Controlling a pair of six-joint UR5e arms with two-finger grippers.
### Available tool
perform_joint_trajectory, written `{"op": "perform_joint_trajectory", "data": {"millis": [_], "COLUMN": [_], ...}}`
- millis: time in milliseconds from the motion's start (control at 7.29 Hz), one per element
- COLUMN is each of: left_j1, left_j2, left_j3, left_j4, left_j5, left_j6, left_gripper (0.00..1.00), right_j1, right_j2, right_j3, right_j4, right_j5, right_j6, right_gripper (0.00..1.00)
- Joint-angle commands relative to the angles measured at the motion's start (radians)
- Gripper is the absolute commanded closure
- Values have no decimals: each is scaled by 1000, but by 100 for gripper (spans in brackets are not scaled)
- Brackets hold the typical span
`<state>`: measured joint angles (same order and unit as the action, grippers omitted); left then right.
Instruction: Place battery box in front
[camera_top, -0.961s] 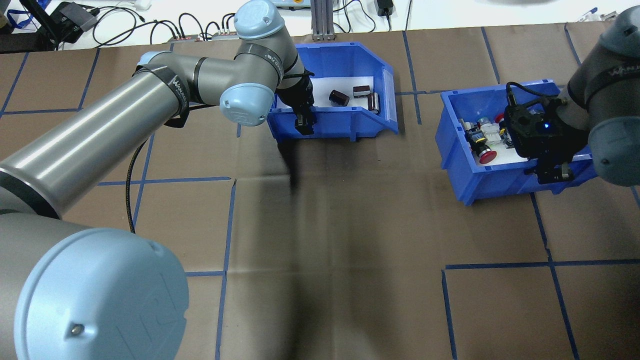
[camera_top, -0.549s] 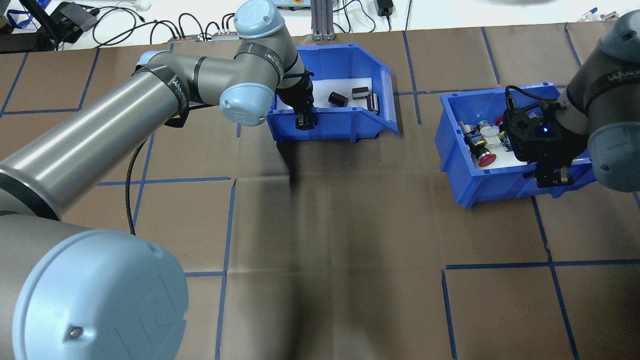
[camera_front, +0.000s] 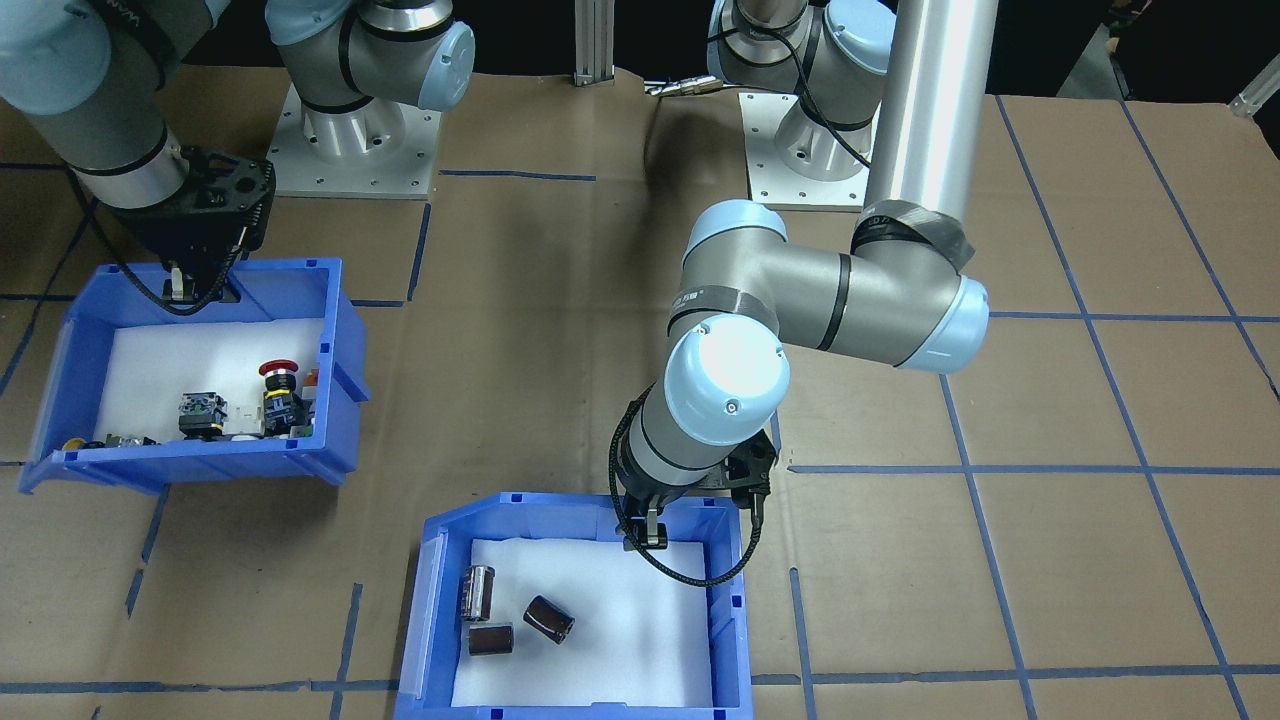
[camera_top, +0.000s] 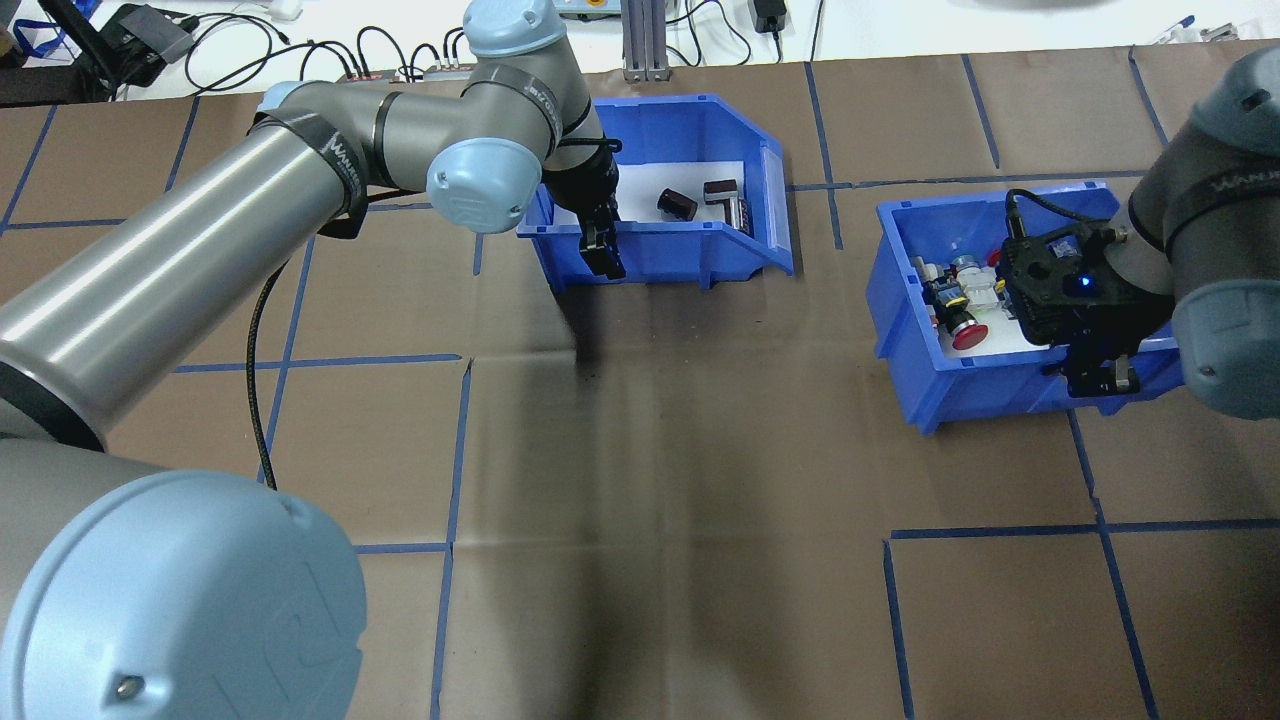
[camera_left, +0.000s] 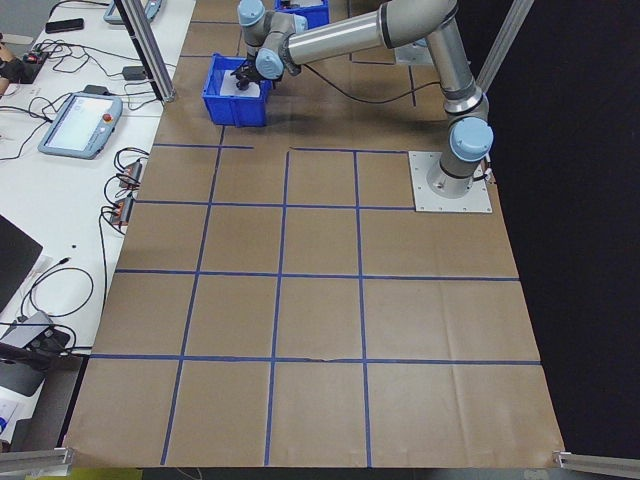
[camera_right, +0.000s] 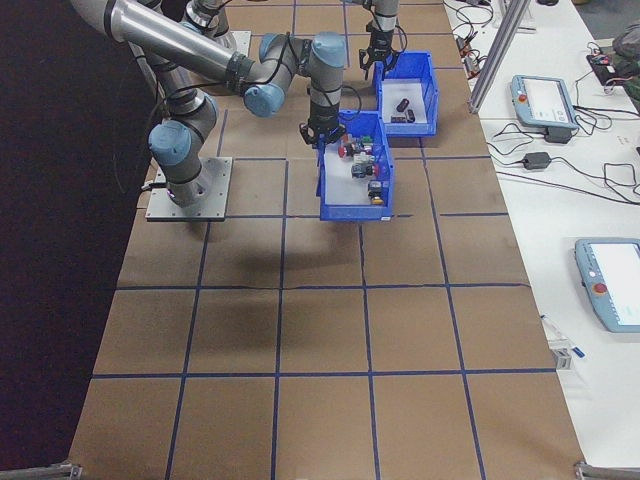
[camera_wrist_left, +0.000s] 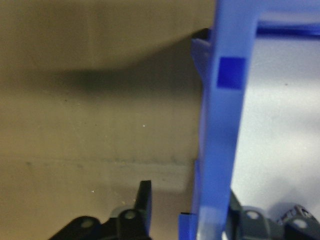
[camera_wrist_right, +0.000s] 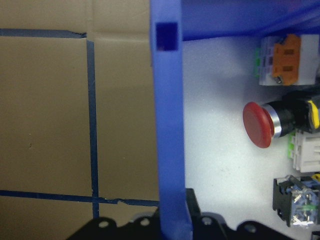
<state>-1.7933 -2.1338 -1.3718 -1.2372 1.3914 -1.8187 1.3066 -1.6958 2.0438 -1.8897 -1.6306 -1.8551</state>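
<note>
Our left gripper (camera_top: 603, 250) has its jaws open around the near wall of the battery box (camera_top: 690, 130), one finger inside and one outside. The box sits on the worktop (camera_top: 700, 500) at the far side from our base, with three dark cylinders (camera_front: 495, 615) lying on its white foam. Our right gripper (camera_top: 1095, 372) clamps the near wall of the switch bin (camera_top: 900, 300), and that bin stands well apart to our right.

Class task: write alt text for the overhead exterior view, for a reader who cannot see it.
The left gripper is open around the near wall of the battery box; the right gripper clamps the switch bin.
</note>
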Motion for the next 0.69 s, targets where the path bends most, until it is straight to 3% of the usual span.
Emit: {"op": "perform_joint_trajectory", "data": {"millis": [0,137,549], "left_j1": [8,11,90], "left_j2": [58,107,338], "left_j3": [89,86,-8], "left_j4": [-158,-185,-292], "left_j5": [87,169,193], "left_j6": [171,323,765], "left_gripper": [11,11,7], "right_j1": [80,145,351], "right_j2": [-41,-44,-45], "right_j3": [68,88,99], "right_j4": [-3,-8,-9], "right_j5": [0,-3,-3], "right_j6": [100,172,406], "right_gripper": [92,92,92]}}
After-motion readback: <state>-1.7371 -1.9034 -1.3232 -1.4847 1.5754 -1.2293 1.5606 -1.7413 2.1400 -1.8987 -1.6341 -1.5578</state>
